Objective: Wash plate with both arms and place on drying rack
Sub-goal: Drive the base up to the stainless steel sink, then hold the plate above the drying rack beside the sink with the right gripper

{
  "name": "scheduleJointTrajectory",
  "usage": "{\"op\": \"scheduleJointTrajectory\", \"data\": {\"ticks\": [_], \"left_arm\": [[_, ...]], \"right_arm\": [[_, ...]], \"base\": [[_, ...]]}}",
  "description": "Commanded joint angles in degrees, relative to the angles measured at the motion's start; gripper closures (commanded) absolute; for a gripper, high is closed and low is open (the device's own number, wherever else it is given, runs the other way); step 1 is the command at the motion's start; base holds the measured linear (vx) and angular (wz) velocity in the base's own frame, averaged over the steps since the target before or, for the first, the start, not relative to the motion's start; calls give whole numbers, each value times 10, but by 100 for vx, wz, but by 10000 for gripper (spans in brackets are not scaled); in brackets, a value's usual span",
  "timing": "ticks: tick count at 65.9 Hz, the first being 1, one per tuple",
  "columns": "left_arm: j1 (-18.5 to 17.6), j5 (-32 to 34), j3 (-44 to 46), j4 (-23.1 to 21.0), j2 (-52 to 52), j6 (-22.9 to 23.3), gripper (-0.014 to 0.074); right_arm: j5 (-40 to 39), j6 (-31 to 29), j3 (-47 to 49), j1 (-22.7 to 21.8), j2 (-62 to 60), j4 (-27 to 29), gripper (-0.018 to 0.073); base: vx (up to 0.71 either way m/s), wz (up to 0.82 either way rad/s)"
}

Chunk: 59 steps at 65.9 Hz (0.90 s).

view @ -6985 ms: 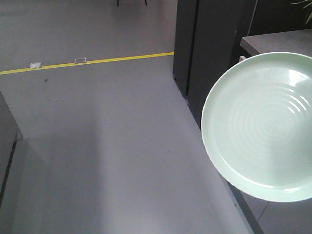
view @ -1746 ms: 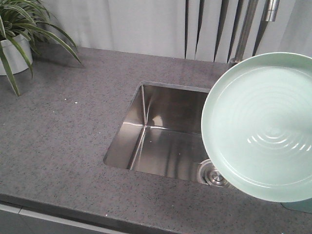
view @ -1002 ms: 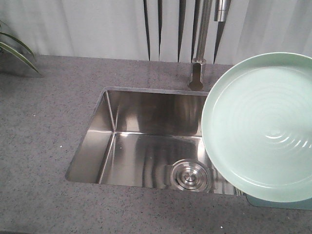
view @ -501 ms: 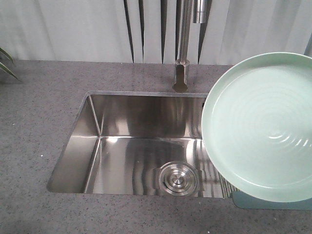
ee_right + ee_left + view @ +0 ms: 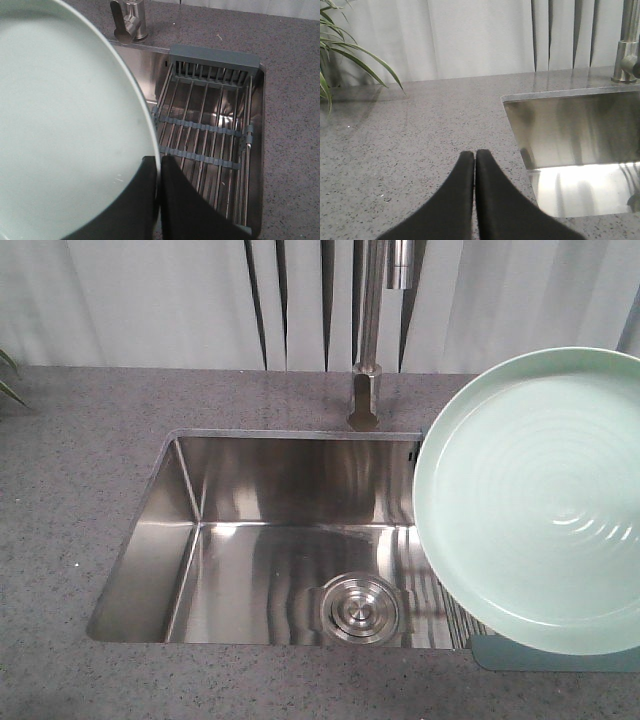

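Glazed ceramic, we judge: the plate point(image 5: 65, 125) is stiff, slick, breakable. Right gripper point(image 5: 159, 164) pinches its rim; left gripper point(image 5: 475, 156), closed and empty, should steady the opposite rim.

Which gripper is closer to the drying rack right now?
Right. The right gripper, clamped on the plate, hangs at the drying rack edge; the left gripper sits over the countertop left of the sink.

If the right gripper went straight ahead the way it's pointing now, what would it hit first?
Probably the drying rack: the right gripper, shut on the plate rim, points at the rack's steel rods, though depth is hard to judge.
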State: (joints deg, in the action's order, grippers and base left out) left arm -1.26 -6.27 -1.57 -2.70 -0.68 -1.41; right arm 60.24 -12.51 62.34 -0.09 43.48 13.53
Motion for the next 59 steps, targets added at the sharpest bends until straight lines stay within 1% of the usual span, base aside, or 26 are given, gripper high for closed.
{"op": "scheduleJointTrajectory", "data": {"ticks": [1, 59], "left_arm": [[-5, 44, -14, -5, 3, 2, 603], [-5, 44, -14, -5, 3, 2, 603]], "right_arm": [[-39, 0, 13, -3, -2, 7, 563], [-39, 0, 13, -3, -2, 7, 563]], "base": [[1, -3], [2, -3]]}}
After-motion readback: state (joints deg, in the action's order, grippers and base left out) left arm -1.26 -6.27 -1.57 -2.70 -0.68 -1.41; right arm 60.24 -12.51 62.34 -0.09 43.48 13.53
